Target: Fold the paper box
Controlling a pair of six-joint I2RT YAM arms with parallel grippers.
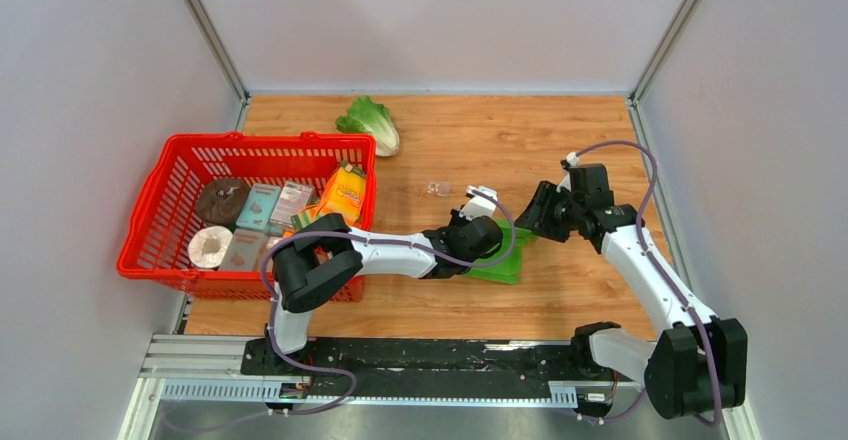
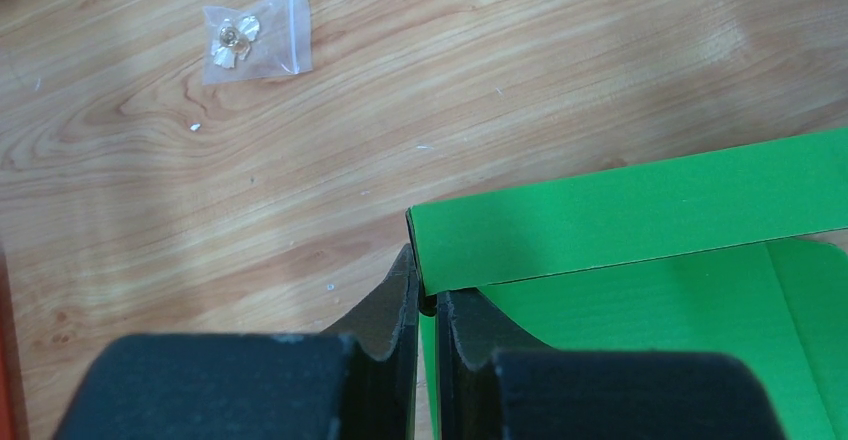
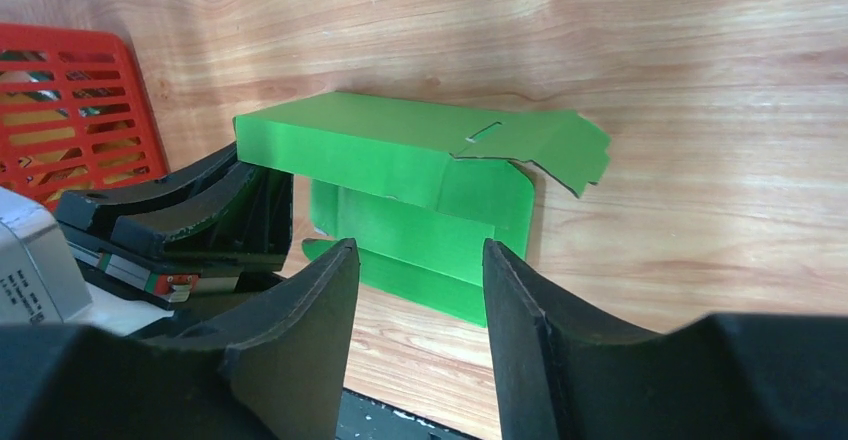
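Observation:
The paper box point(image 1: 508, 260) is bright green card, partly folded, lying on the wooden table right of centre. In the left wrist view its raised panel point(image 2: 640, 215) stands across the top of the jaws. My left gripper point(image 2: 428, 298) is shut on the left edge of that card; it lies just left of the box in the top view point(image 1: 478, 237). In the right wrist view the box point(image 3: 400, 165) shows a raised wall and a slotted flap on the right. My right gripper point(image 3: 418, 260) is open and empty, a short way from the box, at its right end in the top view point(image 1: 535, 216).
A red basket point(image 1: 160, 230) with several groceries stands at the left; an orange carton point(image 1: 343, 192) leans on its right wall. A lettuce point(image 1: 370, 120) lies at the back. A small clear bag point(image 2: 255, 45) lies on the table beyond the box. The basket's corner point(image 3: 60, 110) shows in the right wrist view.

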